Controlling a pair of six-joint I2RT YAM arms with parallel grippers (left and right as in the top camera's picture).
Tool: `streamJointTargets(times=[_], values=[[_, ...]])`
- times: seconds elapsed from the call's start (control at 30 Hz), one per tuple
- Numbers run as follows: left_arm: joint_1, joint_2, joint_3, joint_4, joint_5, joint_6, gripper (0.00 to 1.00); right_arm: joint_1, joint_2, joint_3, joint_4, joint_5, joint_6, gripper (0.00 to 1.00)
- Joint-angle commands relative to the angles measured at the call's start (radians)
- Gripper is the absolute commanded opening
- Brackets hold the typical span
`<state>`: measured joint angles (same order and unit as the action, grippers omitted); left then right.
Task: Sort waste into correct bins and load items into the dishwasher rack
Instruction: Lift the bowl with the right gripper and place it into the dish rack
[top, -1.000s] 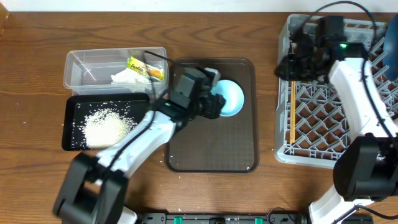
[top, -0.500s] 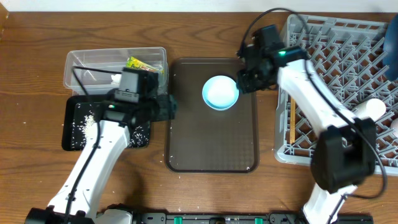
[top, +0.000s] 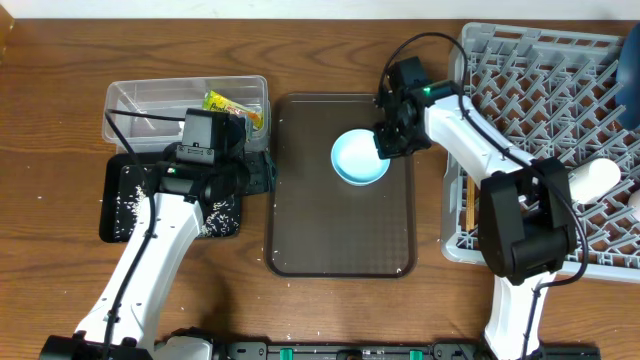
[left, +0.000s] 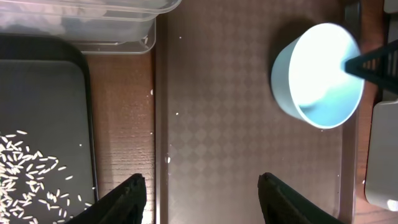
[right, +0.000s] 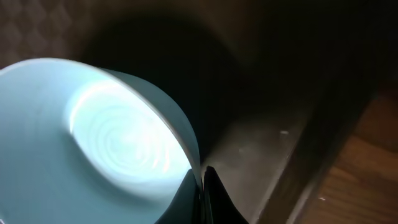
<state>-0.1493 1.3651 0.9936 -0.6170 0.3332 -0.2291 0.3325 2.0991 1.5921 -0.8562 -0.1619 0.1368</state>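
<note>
My right gripper (right: 203, 179) pinches the rim of the tilted round pale-blue bowl (top: 356, 158) over the dark brown rectangular tray (top: 340, 235) on the wooden table (top: 60, 80); my left gripper (left: 202, 199) gapes wide.

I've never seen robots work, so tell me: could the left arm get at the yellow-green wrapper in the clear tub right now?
Probably yes. The left gripper is open and empty, close beside the clear tub, which has no lid, and the snack wrapper lies uncovered inside.
</note>
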Motion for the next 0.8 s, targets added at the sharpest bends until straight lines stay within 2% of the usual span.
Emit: streamJointTargets(times=[0.0,0.23,0.5,0.67,0.77], values=[[0.003,-0.007,0.007,0.0,-0.006,0.006,0.61,-0.055,-0.107,0.061,-0.006,0.085,0.013,0.01],[0.003,-0.007,0.007,0.0,-0.006,0.006,0.61,-0.212,-0.313,0.084,0.098,0.438,-0.091,0.01],[0.003,-0.007,0.007,0.0,-0.006,0.006,0.61,-0.362,-0.327,0.083,0.328,0.894,-0.356,0.01],[0.003,-0.007,0.007,0.002,-0.006,0.006,0.61,-0.407,-0.284,0.083,0.42,0.948,-0.578,0.01],[0.003,-0.007,0.007,0.005,-0.006,0.006,0.61,-0.419,-0.244,0.083,0.433,0.963,-0.625,0.01]])
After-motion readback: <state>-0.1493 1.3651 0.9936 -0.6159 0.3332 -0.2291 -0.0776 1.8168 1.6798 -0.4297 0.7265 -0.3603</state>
